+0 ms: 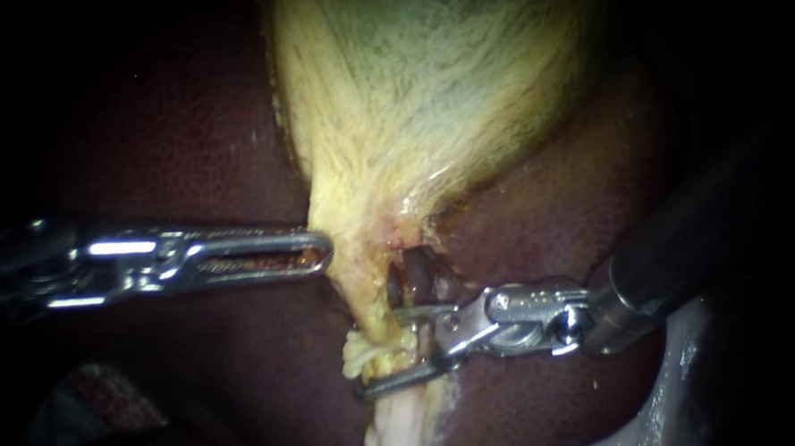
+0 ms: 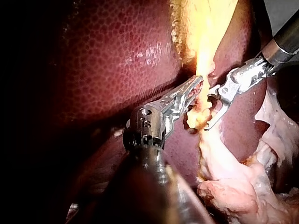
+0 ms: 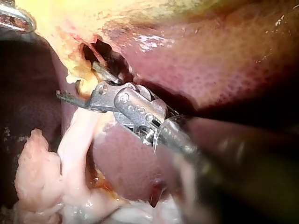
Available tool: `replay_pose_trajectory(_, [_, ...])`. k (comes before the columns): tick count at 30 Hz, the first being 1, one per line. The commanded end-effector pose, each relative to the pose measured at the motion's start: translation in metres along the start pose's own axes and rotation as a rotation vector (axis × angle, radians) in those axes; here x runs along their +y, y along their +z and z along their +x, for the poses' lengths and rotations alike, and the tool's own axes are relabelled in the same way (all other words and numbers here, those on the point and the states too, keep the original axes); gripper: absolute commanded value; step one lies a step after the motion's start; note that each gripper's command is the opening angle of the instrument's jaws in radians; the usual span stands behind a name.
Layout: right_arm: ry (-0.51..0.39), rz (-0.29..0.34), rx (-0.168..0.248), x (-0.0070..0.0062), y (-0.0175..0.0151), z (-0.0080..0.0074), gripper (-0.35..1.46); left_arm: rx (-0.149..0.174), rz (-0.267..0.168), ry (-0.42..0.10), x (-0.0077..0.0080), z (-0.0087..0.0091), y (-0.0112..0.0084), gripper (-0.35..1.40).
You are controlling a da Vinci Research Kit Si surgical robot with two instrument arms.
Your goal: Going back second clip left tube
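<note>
The left instrument [image 1: 320, 251] lay level, its claw closed flat on itself, the tip touching the edge of the gallbladder [image 1: 421, 90] neck; the right instrument [image 1: 381, 352] had its claw spread wide, one blade on each side of the pale tube [image 1: 398, 424] just below the yellow neck tissue; whether a clip sat in that claw could not be told; the tube ran on past the claw, over the dark liver [image 1: 178, 133]; the two tips stood near each other.
</note>
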Motion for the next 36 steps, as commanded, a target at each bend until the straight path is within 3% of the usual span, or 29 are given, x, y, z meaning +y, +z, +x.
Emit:
replay_pose_trajectory(1, [-0.012,-0.001,0.004,0.0001,0.0002,0.0001,0.59,0.000,-0.001,0.000,0.0000,0.0000,0.0000,-0.35])
replay_pose_trajectory(8, [-0.030,-0.002,0.006,0.0001,0.0005,0.0001,0.59,0.000,-0.001,0.000,0.0000,0.0000,0.0000,-0.35])
replay_pose_trajectory(20, [-0.024,0.005,0.014,-0.0021,-0.0064,0.0001,0.59,0.000,0.000,0.000,0.0000,0.0001,-0.0001,-0.35])
replay_pose_trajectory(36, [-0.047,-0.040,0.026,-0.0037,-0.0160,0.0033,0.60,0.000,0.001,0.001,0.0002,0.0001,-0.0001,-0.35])
